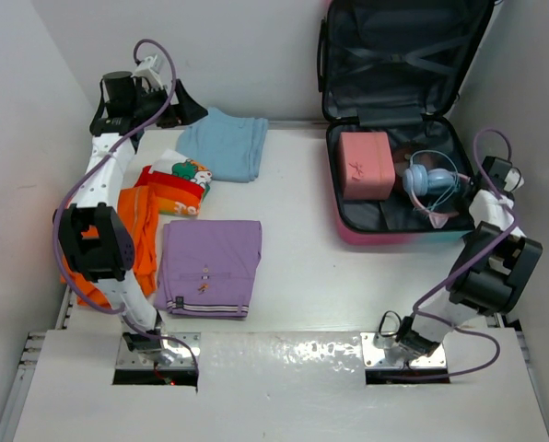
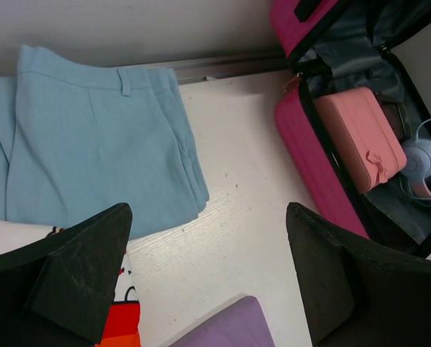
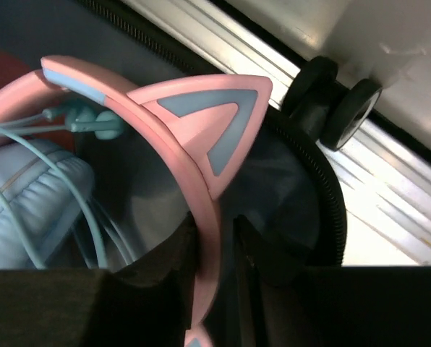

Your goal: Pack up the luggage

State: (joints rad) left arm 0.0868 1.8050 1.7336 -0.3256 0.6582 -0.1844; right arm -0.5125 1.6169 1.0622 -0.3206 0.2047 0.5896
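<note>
Packing is partway: the luggage (image 1: 378, 238), open at far right, holds a pink case (image 1: 367, 166) and headphones (image 1: 428, 180). The right gripper (image 3: 215, 249) straddles the headband (image 3: 201, 166), grip unclear. The left gripper (image 2: 208, 246) gapes above blue trousers (image 2: 92, 144); folded clothes (image 1: 210, 267) lie unpacked on the left.

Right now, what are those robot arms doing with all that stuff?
The right gripper is down in the open suitcase, its fingers slightly open around the pink band of the cat-ear headphones, which lie beside a small pink case. The left gripper hangs open above the table near the light blue trousers, holding nothing. The trousers, a purple garment, an orange garment and a colourful printed top lie folded on the table, not yet packed.
</note>
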